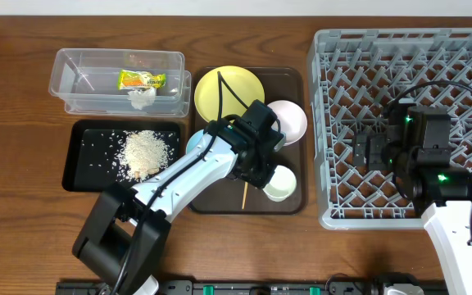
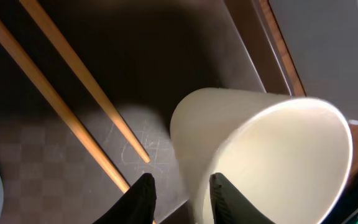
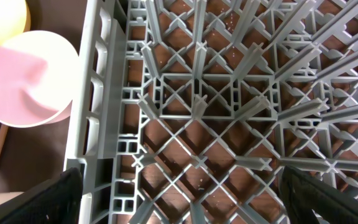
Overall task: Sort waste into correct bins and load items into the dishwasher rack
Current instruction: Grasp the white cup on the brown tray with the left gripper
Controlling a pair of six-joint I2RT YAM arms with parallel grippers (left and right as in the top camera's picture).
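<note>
Brown wooden tabletop (image 1: pixel 23 164) carries everything. On it the small white cup (image 1: pixel 281 182) stands mouth up at the five o'clock corner of the dark serving tray (image 1: pixel 287 82). The left gripper (image 2: pixel 180 186) is right at the cup, with its two dark fingers either side of the cup's wall. Whether they actually press the wall cannot be made out. Two chopsticks (image 2: pixel 86 81) lie on the tray floor at nine o'clock of the cup, their ends cut off by the wrist picture. The left arm hides most of the light-blue bowl (image 1: pixel 193 143) and the lower edge of the yellow plate (image 1: pixel 220 90), which sits at the tray's eleven o'clock. A pale bowl (image 1: pixel 289 119) rests at the tray's two o'clock. At three o'clock of the tray is the grey rack (image 1: pixel 465 49), partly out of frame. The right gripper (image 3: pixel 182 186) hangs over it, spread wide and holding nothing. At ten o'clock a clear tub (image 1: pixel 72 82) holds a wrapper (image 1: pixel 142 80) and a tissue (image 1: pixel 142 98). At nine o'clock a black tray (image 1: pixel 84 176) holds rice (image 1: pixel 146 152).
</note>
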